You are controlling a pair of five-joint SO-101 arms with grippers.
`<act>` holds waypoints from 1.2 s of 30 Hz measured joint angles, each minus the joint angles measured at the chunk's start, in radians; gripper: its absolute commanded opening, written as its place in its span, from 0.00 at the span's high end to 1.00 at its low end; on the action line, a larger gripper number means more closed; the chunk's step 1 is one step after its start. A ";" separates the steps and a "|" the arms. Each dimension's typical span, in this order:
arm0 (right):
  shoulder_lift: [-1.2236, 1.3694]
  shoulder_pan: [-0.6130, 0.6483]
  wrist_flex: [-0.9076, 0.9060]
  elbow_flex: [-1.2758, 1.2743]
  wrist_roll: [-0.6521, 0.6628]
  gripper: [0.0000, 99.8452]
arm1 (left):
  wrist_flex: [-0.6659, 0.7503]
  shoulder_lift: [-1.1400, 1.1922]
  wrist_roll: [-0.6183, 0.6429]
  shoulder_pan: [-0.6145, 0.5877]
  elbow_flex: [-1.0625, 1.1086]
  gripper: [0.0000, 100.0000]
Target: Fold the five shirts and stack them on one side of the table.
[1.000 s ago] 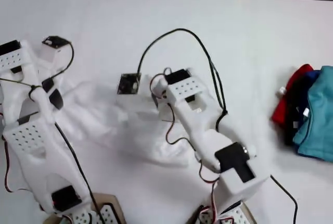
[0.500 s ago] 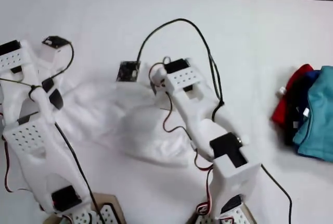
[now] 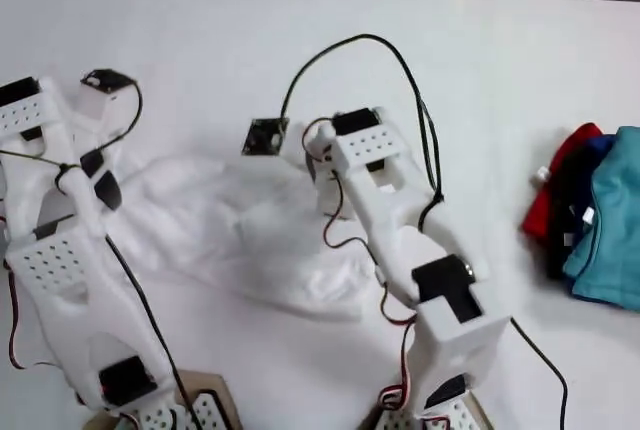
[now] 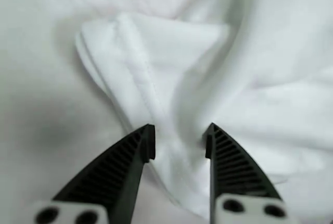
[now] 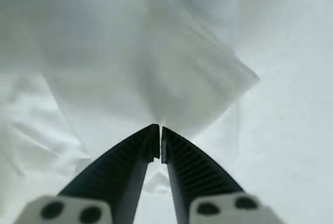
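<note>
A white shirt (image 3: 250, 235) lies crumpled on the white table (image 3: 200, 40) between the two arms. My right gripper (image 5: 159, 133) is shut on a fold of this shirt (image 5: 171, 67) and holds that edge up; in the high view it (image 3: 322, 182) sits at the shirt's far right corner. My left gripper (image 4: 179, 140) is open, its jaws on either side of a ridge of the shirt (image 4: 156, 41). From above it (image 3: 105, 190) stands at the shirt's left end. Folded red, dark blue and teal shirts (image 3: 590, 215) are stacked at the table's right edge.
Black cables (image 3: 350, 50) loop over the table from the right arm's wrist, whose small camera module (image 3: 265, 136) sticks out towards the left. Both arm bases (image 3: 150, 405) stand at the near edge. The far half of the table is bare white cloth.
The right arm has swung to the right and slightly away, carrying the pinched shirt edge with it and drawing the cloth out flatter. The left arm has stayed put.
</note>
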State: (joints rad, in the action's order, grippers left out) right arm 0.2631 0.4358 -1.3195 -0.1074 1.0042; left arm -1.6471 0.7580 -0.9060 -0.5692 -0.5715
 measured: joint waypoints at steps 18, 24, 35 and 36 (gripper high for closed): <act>-0.331 0.002 0.170 -0.479 0.002 0.98 | 0.000 0.000 0.000 0.000 0.000 0.82; -0.523 0.094 0.035 -0.479 -0.069 0.88 | 0.000 0.000 0.000 0.000 0.000 0.82; -0.666 0.491 0.008 -0.717 -0.262 0.88 | 0.000 0.000 0.000 0.000 0.000 0.82; -0.663 0.497 0.032 -0.738 -0.269 0.88 | 0.000 0.000 0.000 0.000 0.000 0.82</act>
State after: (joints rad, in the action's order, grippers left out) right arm -0.3997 0.9329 -1.2873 -0.8454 0.7357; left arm -1.6471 0.7580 -0.9060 -0.5692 -0.5715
